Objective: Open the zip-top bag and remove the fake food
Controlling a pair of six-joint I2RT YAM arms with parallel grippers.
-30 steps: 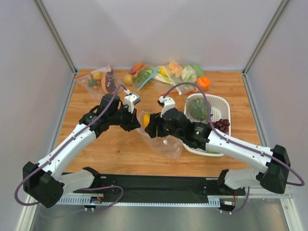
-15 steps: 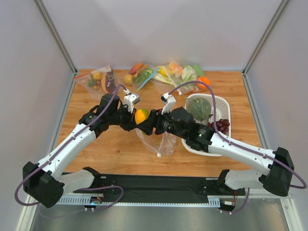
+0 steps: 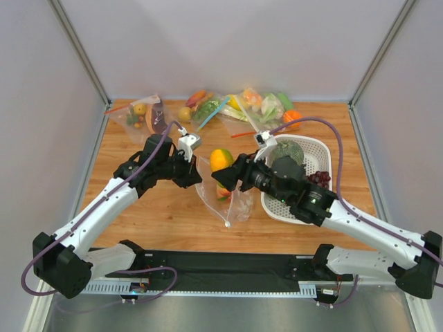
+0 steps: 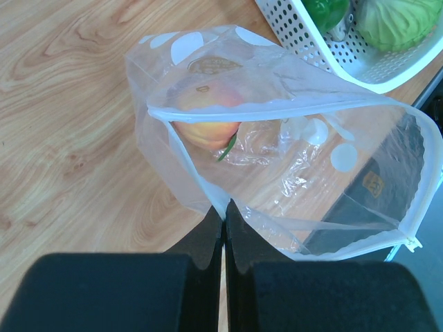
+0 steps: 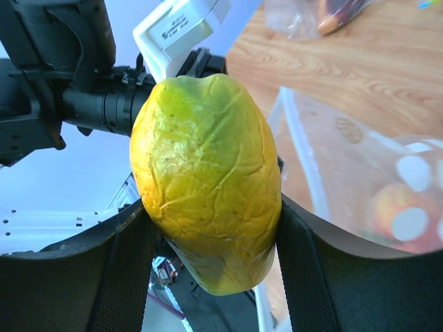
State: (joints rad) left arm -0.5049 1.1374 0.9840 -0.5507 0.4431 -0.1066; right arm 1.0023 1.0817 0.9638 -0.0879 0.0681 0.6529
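Above the opened zip-top bag [image 4: 291, 105], right hand [image 5: 208, 235] holds yellow fruit [image 3: 221, 159]; left hand [image 4: 223, 214] pinches the rim; peach [image 4: 206, 114] not yet out.

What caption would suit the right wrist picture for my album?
Right gripper holds the yellow fruit outside the open bag; a peach lies inside.

Bright, even light; soft shadows; mild sheen on zip-top bag [image 4: 311, 138] (right wrist background blurred).
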